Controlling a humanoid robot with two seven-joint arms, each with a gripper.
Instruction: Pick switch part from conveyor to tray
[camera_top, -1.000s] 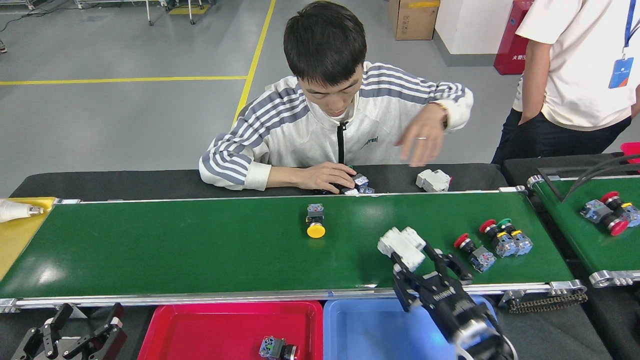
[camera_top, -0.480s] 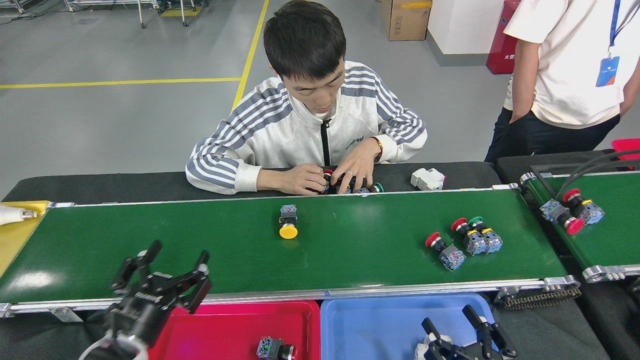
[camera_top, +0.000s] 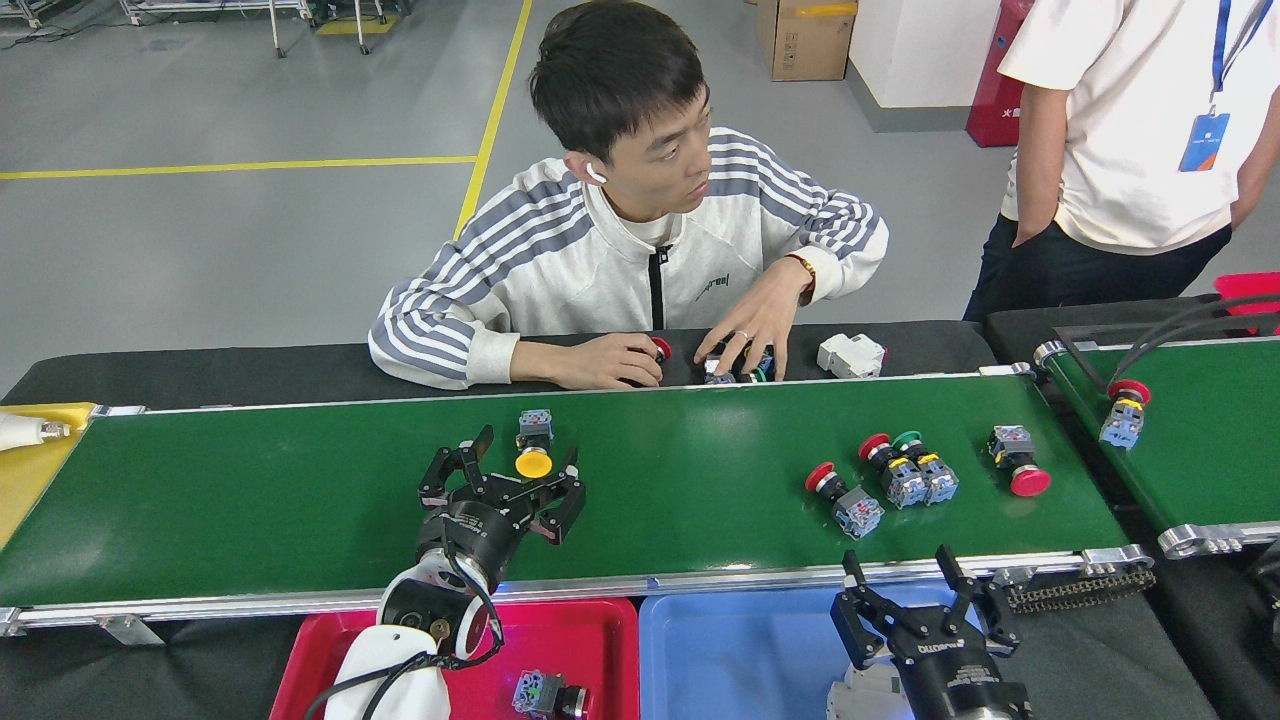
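The green conveyor (camera_top: 250, 500) runs across the view. A yellow-capped switch part (camera_top: 533, 447) lies on it left of centre. My left gripper (camera_top: 522, 462) hovers open right at this part, one finger on each side, not closed on it. Further right on the belt lie a red-capped switch (camera_top: 842, 497), a red and green pair (camera_top: 905, 466) and another red-capped switch (camera_top: 1018, 461). My right gripper (camera_top: 897, 566) stands open and empty above the blue tray (camera_top: 740, 650). The red tray (camera_top: 600, 640) holds one switch part (camera_top: 545, 694).
A seated person rests both hands (camera_top: 740, 335) on switches at the belt's far rail, beside a white breaker (camera_top: 851, 354). A second person (camera_top: 1130, 150) stands at the back right. A second green belt (camera_top: 1200, 450) on the right carries a red switch (camera_top: 1122, 411). A white part (camera_top: 858, 692) lies in the blue tray.
My left arm has swung right and forward over the belt to the yellow switch. The parts have drifted left, and one more red switch has come onto the belt. My right gripper sank a little.
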